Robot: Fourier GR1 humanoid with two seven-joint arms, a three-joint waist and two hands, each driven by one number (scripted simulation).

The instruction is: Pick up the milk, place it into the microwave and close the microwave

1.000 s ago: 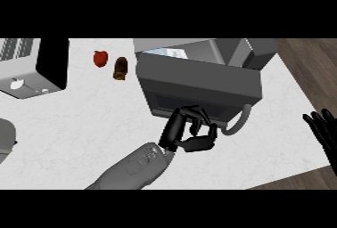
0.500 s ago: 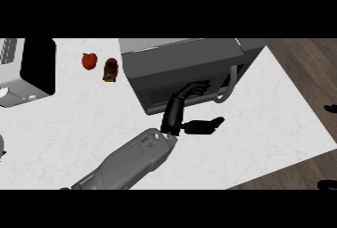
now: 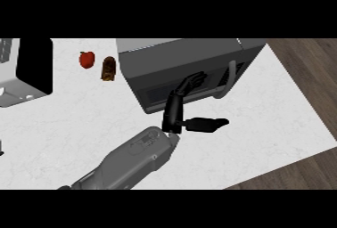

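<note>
Left hand (image 3: 179, 103), fingers straight and thumb spread toward 3 o'clock, presses the closed microwave (image 3: 181, 67) door at 12 o'clock on the white tabletop (image 3: 263, 120).

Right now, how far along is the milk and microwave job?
Nearly finished, by the look of it. The milk shows nowhere on the counter, so it is presumably inside the microwave. In hand: the left hand presses straight fingers against the microwave door, which looks all but shut. Left: confirming the door is fully closed and drawing the hand back. The right hand is out of view.
</note>
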